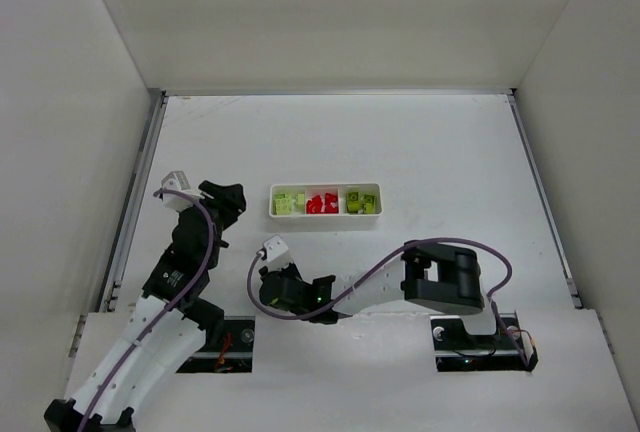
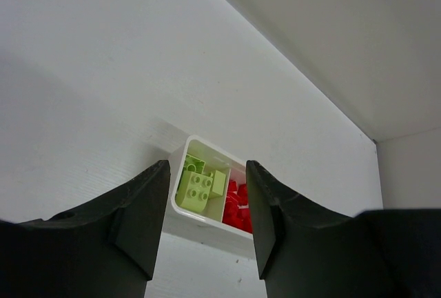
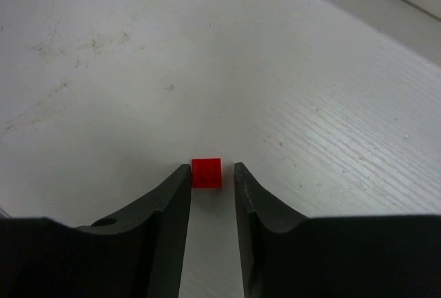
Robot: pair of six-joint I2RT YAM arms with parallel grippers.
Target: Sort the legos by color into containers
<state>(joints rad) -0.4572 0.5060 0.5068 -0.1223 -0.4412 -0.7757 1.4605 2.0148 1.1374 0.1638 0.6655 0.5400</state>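
A small red lego [image 3: 207, 172] lies on the table between the fingertips of my right gripper [image 3: 211, 168]. The left finger touches it and a thin gap shows on the right side, so the jaws stand open. In the top view the right gripper [image 1: 270, 287] points down near the front, hiding the brick. The white containers tray [image 1: 325, 216] holds yellow-green legos [image 1: 287, 202] on the left, red legos [image 1: 321, 203] in the middle and yellow-green legos [image 1: 360, 201] on the right. My left gripper [image 1: 226, 202] hovers open and empty left of the tray [image 2: 200, 225].
White walls close in the table on the left, back and right. The right arm's purple cable [image 1: 380, 264] loops over the table in front of the tray. The arm bases [image 1: 460, 352] sit at the near edge.
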